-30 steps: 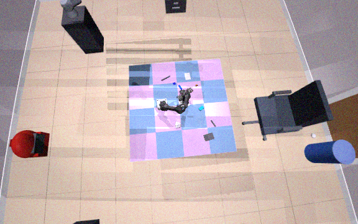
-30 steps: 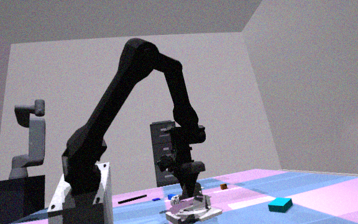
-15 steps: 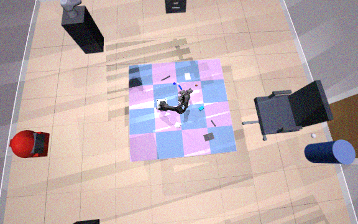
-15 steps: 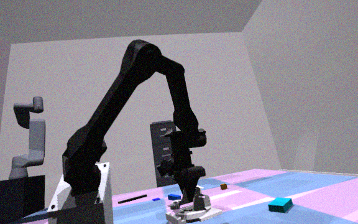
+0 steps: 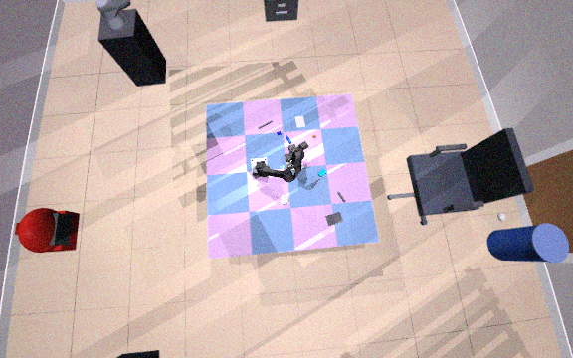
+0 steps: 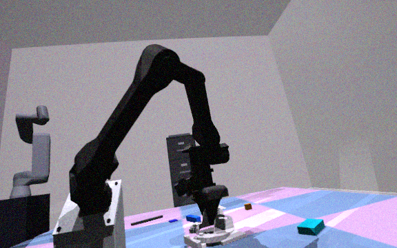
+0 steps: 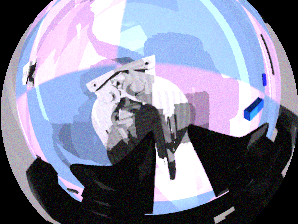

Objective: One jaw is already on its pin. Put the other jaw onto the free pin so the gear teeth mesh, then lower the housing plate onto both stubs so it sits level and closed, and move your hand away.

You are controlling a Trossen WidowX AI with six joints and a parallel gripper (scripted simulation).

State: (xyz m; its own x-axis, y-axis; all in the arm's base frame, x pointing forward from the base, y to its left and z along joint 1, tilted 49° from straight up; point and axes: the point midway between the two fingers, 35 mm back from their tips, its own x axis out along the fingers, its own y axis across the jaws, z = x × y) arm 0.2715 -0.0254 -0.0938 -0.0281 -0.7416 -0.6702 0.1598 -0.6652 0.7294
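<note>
My gripper [image 6: 208, 225] [image 7: 170, 132] points down, low over the white base [image 6: 233, 238] [image 7: 101, 82]. It is shut on the loose jaw [image 6: 194, 228], a pale and grey piece whose parts show beside the fingertips in the exterior view. The jaw is down at the level of the base, and a block [image 6: 223, 223] stands upright on the base right beside it. The arm and dark shadows hide the pins and gear teeth, so I cannot tell whether they engage. A whitish piece [image 5: 285, 199] [image 7: 30, 74], probably the housing plate, lies apart from the base.
Blue blocks [image 5: 288, 139] [image 6: 193, 218] [image 7: 253, 109] lie near the base. A teal block [image 5: 322, 173] [image 6: 310, 226], an orange block [image 5: 314, 136] [image 6: 247, 207], a black rod [image 5: 265, 124] [image 6: 147, 220], a white sheet [image 5: 299, 121] and a grey plate [image 5: 334, 218] lie farther off.
</note>
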